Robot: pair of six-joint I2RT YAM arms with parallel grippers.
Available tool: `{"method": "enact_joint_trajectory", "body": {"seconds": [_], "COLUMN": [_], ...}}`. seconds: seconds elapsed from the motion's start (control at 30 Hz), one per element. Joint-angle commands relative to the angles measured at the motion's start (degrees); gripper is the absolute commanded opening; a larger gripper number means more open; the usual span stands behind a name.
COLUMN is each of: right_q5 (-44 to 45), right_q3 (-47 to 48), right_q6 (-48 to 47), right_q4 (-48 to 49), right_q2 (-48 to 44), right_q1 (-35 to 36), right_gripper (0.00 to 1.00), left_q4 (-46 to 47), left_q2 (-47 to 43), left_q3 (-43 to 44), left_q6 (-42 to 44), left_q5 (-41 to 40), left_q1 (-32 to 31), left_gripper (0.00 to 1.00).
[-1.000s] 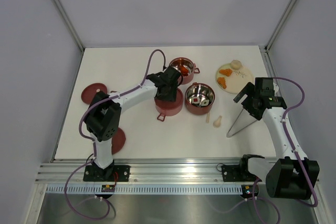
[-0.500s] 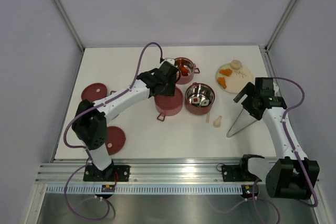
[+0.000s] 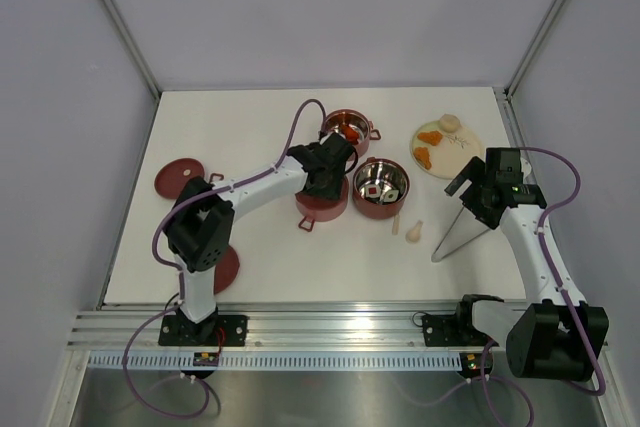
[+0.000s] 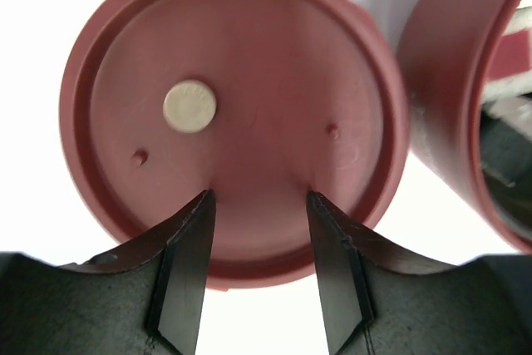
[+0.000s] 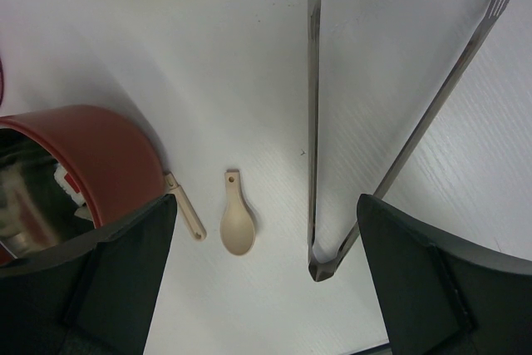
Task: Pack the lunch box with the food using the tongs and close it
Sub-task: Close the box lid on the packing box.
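Tongs (image 3: 456,230) lie near the table's (image 3: 220,137) right edge under the spread right gripper (image 3: 470,209). Left gripper (image 4: 259,234), half-spread, hovers over a lidded bowl (image 4: 233,118) mid-table (holding nothing); two open bowls (image 3: 381,185) beside hold food.

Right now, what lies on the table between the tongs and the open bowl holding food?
A small beige spoon lies between the tongs and the bowl, clearest in the right wrist view.
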Motion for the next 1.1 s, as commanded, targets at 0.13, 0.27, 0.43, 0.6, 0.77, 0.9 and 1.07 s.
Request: {"method": "enact_joint_trajectory", "body": {"seconds": [0.13, 0.27, 0.43, 0.6, 0.77, 0.9, 1.07], "right_q5": [-0.78, -0.86, -0.78, -0.78, -0.86, -0.86, -1.04], "right_q3": [0.21, 0.21, -0.14, -0.75, -1.02, -1.02, -0.93], "right_q6": [-0.54, -0.54, -0.63, -0.63, -0.63, -0.71, -0.63], "right_q4": [1.05, 0.78, 0.60, 0.69, 0.78, 0.96, 1.22], "right_q2": [-1.28, -1.46, -1.81, -1.90, -1.90, -1.90, -1.63], "right_q1": [-0.23, -0.23, -0.23, -0.23, -0.23, -0.23, -0.23], "right_gripper": [0.97, 0.97, 0.97, 0.97, 0.97, 0.98, 0.97], "left_q4": [-1.92, -4.28, -3.76, -2.00, -0.59, -0.69, -0.50], "left_q2": [-6.58, -3.07, 0.36, 3.61, 8.01, 10.74, 8.98], "left_q3": [3.80, 9.41, 11.36, 11.10, 7.85, 5.13, 2.31], "left_q6": [2.58, 2.41, 1.71, 1.35, -0.32, -1.99, -2.69], "left_q5": [-5.67, -7.42, -8.48, -7.18, 0.36, 3.55, 3.38], "left_q1": [-0.56, -0.56, 0.32, 2.78, 4.63, 4.98, 5.51], "left_gripper": [0.53, 0.53, 0.57, 0.58, 0.57, 0.56, 0.56]}}
